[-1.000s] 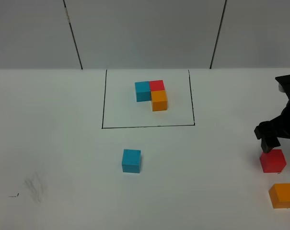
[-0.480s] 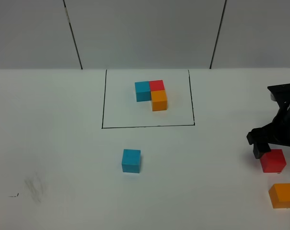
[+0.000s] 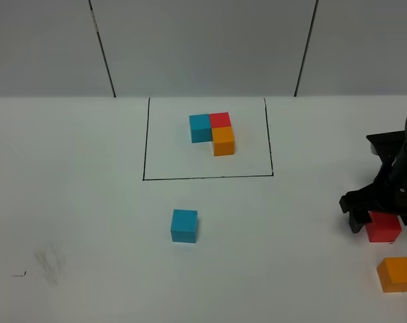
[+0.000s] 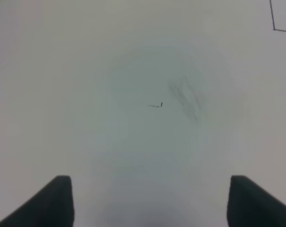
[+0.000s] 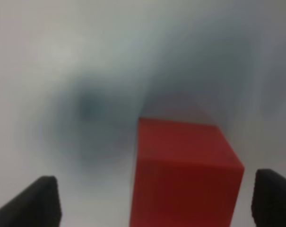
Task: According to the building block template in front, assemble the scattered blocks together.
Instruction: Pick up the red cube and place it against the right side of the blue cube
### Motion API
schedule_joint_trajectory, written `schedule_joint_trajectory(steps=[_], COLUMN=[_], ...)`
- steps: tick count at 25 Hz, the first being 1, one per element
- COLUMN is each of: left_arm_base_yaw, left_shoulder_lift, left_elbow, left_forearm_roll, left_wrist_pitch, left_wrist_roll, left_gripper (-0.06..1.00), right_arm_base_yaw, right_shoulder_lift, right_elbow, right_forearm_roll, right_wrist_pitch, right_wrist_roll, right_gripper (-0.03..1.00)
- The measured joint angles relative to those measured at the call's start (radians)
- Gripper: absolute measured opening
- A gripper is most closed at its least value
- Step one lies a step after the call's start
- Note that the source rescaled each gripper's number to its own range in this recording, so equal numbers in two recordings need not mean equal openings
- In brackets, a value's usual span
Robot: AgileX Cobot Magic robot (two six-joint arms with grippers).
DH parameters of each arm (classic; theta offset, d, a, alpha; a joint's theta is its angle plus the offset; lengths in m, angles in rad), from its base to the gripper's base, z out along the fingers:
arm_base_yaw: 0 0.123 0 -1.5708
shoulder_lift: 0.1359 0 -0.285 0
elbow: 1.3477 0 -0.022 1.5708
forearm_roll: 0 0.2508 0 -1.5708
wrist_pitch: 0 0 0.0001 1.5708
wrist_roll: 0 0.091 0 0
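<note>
The building block template (image 3: 213, 131), blue, red and orange cubes joined in an L, sits inside a thin black rectangle (image 3: 144, 141) at the back. Of the scattered blocks, the blue cube (image 3: 184, 225) lies in the middle front, the red cube (image 3: 383, 229) at the right, and the orange cube (image 3: 397, 274) at the front right. My right gripper (image 3: 383, 218) is open and low over the red cube. In the right wrist view the red cube (image 5: 185, 175) stands between the spread fingers of the right gripper (image 5: 157, 205), nearer one finger. My left gripper (image 4: 152, 203) is open and empty over bare table.
The white table (image 3: 75, 202) has a faint grey smudge (image 3: 50, 262) and a small black mark (image 3: 18, 274) at the front left; both show in the left wrist view (image 4: 183, 94). A grey wall (image 3: 203, 47) with two dark seams stands behind.
My right gripper has moved left and down, and its fingers now straddle the red cube. The cubes have not moved.
</note>
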State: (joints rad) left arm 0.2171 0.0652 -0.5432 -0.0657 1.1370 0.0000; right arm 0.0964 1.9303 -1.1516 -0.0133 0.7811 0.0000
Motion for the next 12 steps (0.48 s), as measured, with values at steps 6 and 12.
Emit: schedule_joint_trajectory(steps=[6, 12], left_arm_base_yaw=[0.0, 0.0], left_shoulder_lift=[0.0, 0.0], left_elbow=[0.0, 0.0], left_forearm_roll=[0.0, 0.0], left_wrist_pitch=[0.0, 0.0], left_wrist_roll=[0.0, 0.0], left_gripper=[0.61, 0.61], right_arm_base_yaw=[0.0, 0.0], right_shoulder_lift=[0.043, 0.045], right_elbow=[0.0, 0.0], right_forearm_roll=[0.0, 0.0], right_wrist_pitch=[-0.015, -0.033], right_wrist_roll=[0.0, 0.0], right_gripper=[0.66, 0.52])
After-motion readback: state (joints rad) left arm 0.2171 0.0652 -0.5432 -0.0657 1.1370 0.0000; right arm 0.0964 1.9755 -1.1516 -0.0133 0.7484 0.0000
